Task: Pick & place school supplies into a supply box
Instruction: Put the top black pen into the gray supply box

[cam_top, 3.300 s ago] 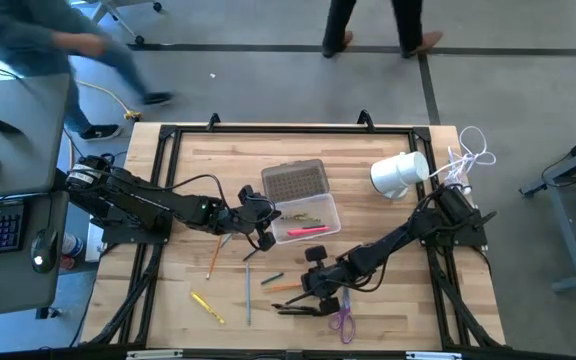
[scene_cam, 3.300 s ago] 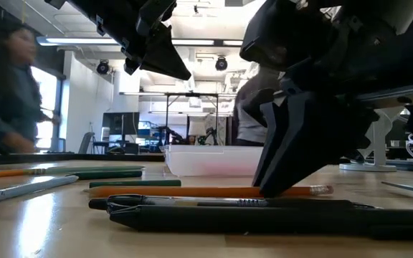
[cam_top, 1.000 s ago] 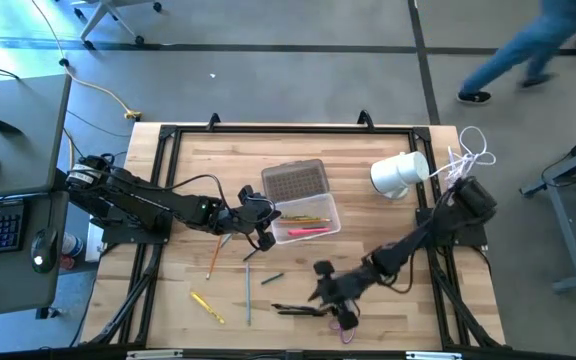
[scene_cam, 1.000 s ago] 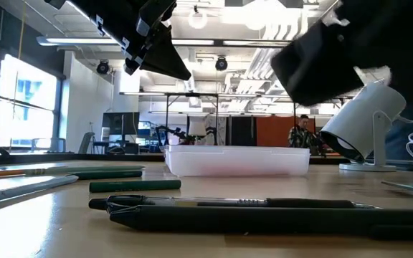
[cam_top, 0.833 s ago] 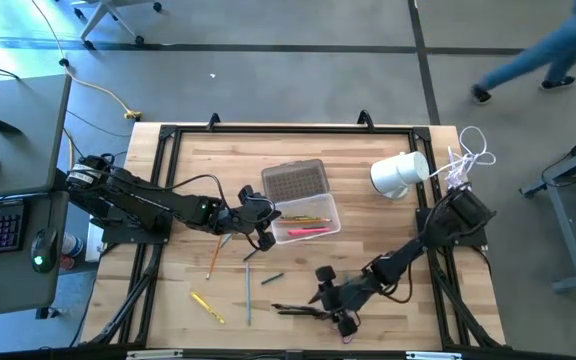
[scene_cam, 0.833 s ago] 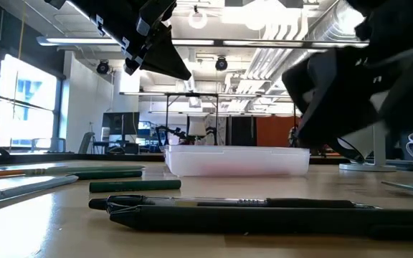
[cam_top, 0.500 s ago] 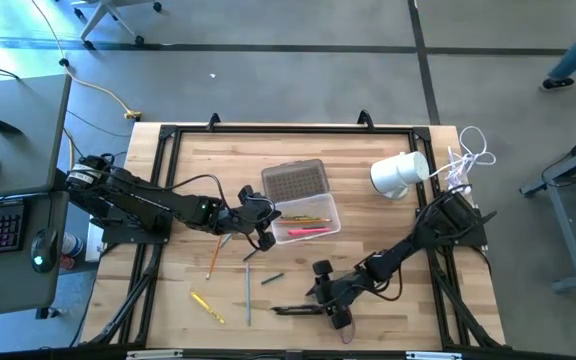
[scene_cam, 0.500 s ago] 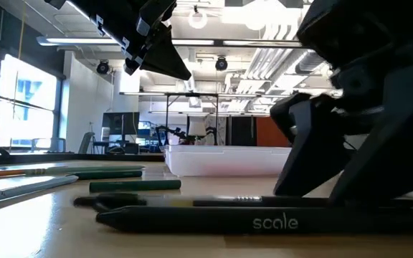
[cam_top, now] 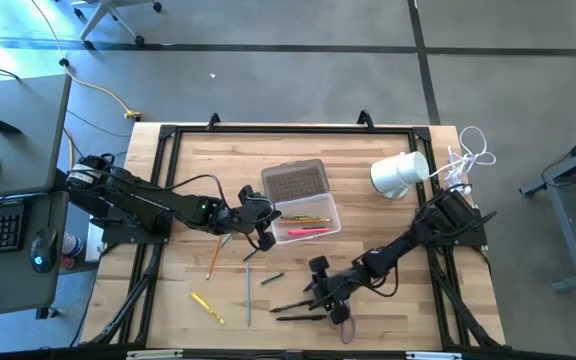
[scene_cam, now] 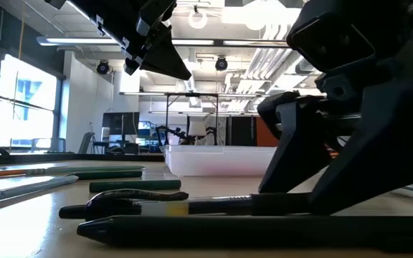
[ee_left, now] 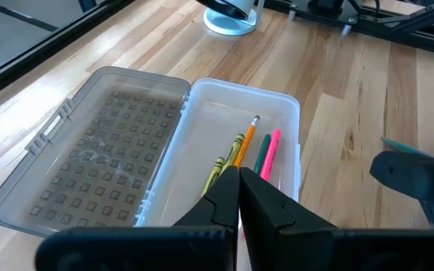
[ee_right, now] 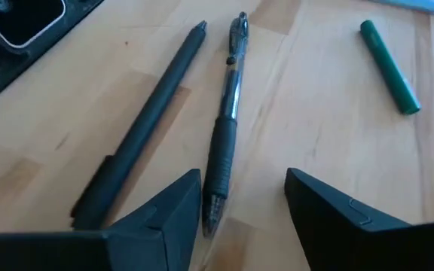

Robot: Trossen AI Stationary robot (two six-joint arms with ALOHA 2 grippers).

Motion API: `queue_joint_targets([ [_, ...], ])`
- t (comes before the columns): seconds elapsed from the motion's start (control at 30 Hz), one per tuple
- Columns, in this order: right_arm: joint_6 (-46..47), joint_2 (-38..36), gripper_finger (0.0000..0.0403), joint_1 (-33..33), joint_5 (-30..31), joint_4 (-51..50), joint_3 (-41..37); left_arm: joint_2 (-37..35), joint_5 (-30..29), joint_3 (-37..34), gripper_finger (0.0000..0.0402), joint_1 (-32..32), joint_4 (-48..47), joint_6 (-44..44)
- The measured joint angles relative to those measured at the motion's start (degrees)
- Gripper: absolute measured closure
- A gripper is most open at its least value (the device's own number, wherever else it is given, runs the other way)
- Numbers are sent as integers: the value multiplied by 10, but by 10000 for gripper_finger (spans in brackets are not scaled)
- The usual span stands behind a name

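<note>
**Right gripper spread over two black pens**

The right gripper, low centre of the high view, has its fingers parted above two black pens lying side by side on the surface. One green marker lies near. The box sits mid-frame, holding a few writing tools. The left gripper hangs beside it, fingers pressed together, empty.

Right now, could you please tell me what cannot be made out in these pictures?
- Scissors: high view, mostly hidden under the right end effector.
- Supply box contents: left wrist view, near ends hidden behind the shut left end effector.
- Supply box contents: low view, only a pink blur through the wall.
</note>
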Motion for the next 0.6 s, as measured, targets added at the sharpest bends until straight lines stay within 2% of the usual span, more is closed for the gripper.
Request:
queue_joint_targets([
  [0.27,19,0,260,-12,1,-55,2,0,0,0,355,0,0,0],
  [0.6,32,1,379,-41,-22,-29,-1,0,0,0,355,0,-1,0],
])
